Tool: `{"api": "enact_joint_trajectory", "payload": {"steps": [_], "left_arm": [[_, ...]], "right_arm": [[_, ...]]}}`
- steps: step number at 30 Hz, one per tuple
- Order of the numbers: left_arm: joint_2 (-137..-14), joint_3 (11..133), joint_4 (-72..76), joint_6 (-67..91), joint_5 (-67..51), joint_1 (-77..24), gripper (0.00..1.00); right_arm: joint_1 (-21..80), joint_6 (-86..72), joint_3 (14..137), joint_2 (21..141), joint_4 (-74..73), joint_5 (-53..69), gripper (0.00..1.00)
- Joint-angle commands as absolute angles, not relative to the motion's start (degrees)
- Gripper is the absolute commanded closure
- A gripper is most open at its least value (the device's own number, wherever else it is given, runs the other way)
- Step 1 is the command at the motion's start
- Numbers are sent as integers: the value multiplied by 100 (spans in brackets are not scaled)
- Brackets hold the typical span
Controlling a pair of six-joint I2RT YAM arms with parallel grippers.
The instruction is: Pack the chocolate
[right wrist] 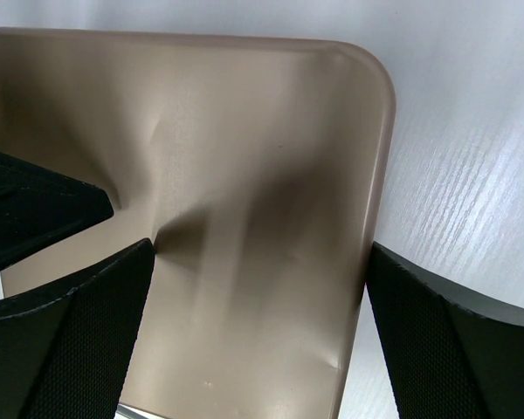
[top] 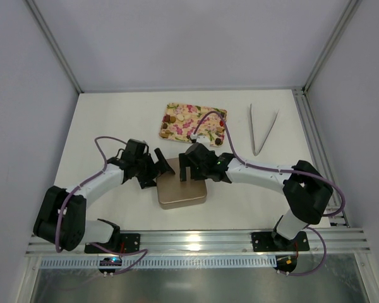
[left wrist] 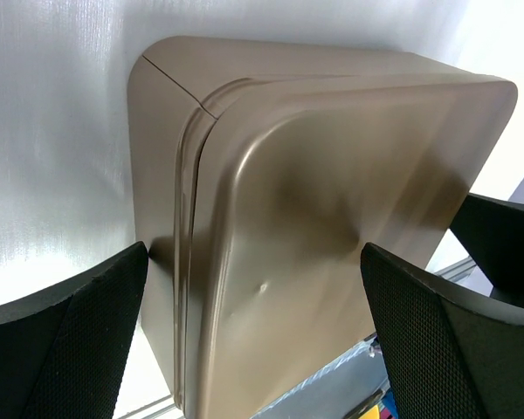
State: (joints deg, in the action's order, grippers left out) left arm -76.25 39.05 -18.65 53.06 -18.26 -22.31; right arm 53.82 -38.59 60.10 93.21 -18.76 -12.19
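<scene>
A closed golden-tan metal tin (top: 182, 192) lies at the table's middle front; it fills the left wrist view (left wrist: 314, 218) and the right wrist view (right wrist: 244, 148). My left gripper (top: 163, 165) is open, its fingers spread over the tin's left part (left wrist: 253, 332). My right gripper (top: 189, 173) is open above the tin's right part. Behind them lies the floral tray (top: 205, 113). Small brown and tan roundish pieces, the chocolate (top: 168, 132), seem to sit on its left part, hard to tell from the print.
Metal tweezers (top: 263, 129) lie at the back right. The white thing at the tray's near right corner is part of my right gripper. Purple cables run along both arms. An aluminium rail (top: 196, 241) lines the near edge. Walls enclose three sides.
</scene>
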Motion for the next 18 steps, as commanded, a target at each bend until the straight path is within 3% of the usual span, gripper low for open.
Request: {"api": "enact_joint_trajectory", "payload": {"steps": [1, 18], "left_arm": [[-7646, 4017, -1028, 5678, -2382, -2426, 0], [-7646, 4263, -1213, 5695, -2408, -2522, 0]], "right_arm": [[5616, -3691, 6179, 9510, -1696, -1020, 0], [5616, -3639, 5933, 9493, -1714, -1143, 0]]}}
